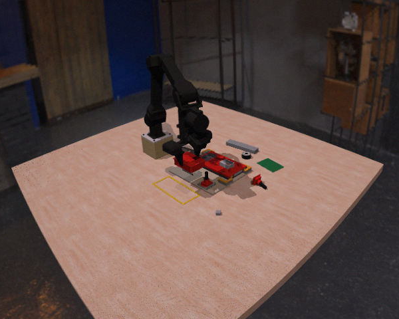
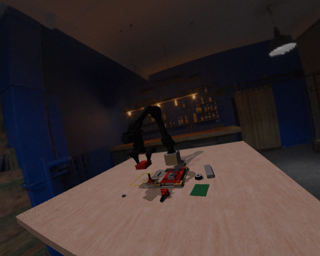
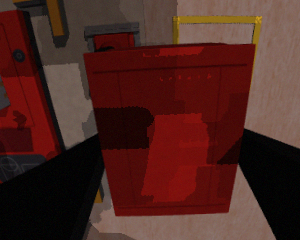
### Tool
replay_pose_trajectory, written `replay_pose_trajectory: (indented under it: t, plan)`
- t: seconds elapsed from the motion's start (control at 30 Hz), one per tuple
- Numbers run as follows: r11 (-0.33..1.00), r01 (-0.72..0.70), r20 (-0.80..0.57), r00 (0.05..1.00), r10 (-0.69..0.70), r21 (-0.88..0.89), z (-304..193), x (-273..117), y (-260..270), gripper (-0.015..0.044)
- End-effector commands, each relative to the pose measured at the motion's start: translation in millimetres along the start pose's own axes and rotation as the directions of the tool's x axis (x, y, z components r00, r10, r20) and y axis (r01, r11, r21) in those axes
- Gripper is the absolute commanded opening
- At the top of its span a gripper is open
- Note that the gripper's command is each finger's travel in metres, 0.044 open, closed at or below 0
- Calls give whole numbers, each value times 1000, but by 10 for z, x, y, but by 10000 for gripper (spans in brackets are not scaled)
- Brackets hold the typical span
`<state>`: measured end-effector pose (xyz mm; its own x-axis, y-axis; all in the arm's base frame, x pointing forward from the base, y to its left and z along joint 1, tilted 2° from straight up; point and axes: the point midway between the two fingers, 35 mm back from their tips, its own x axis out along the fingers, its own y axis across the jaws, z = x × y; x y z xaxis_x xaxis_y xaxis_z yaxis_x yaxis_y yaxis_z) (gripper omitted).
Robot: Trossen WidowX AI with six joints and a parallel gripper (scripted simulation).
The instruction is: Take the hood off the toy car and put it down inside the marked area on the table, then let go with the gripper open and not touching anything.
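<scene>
The red hood (image 1: 193,166) (image 2: 143,165) (image 3: 172,95) is off the car and in the air. My gripper (image 1: 189,158) (image 2: 143,162) (image 3: 169,137) is shut on its two sides. The hood looks about level. The toy car (image 1: 240,168) (image 2: 178,172) (image 3: 21,90) has a grey engine block showing on top; it stands to one side of the hood. The marked area is a yellow outline (image 1: 167,193) (image 2: 136,178) (image 3: 217,20) on the table. In the wrist view the hood hides most of the outline, and only its far end shows.
A red piece with a black post (image 1: 206,183) (image 2: 150,180) stands between car and outline. A red and black piece (image 1: 257,181) (image 2: 164,192), a wheel (image 1: 246,155) (image 2: 198,176), a grey bar (image 1: 241,145) (image 2: 209,170), a green patch (image 1: 270,165) (image 2: 199,190) and a small grey block (image 1: 218,212) (image 2: 123,195) lie around.
</scene>
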<state>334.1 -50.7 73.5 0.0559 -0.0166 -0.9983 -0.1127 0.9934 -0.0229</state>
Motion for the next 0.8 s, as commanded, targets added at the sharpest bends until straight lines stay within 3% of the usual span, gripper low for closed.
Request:
replay_pose_trajectory:
  t: [0.0, 0.4, 0.77]
  plan:
    - [1000, -1, 5, 1000, 1, -2, -75, -12, -154, 0]
    - [1000, 3, 5, 1000, -3, -2, -276, -28, -513, 0]
    - [1000, 3, 5, 1000, -3, -2, -285, 3, -534, 0]
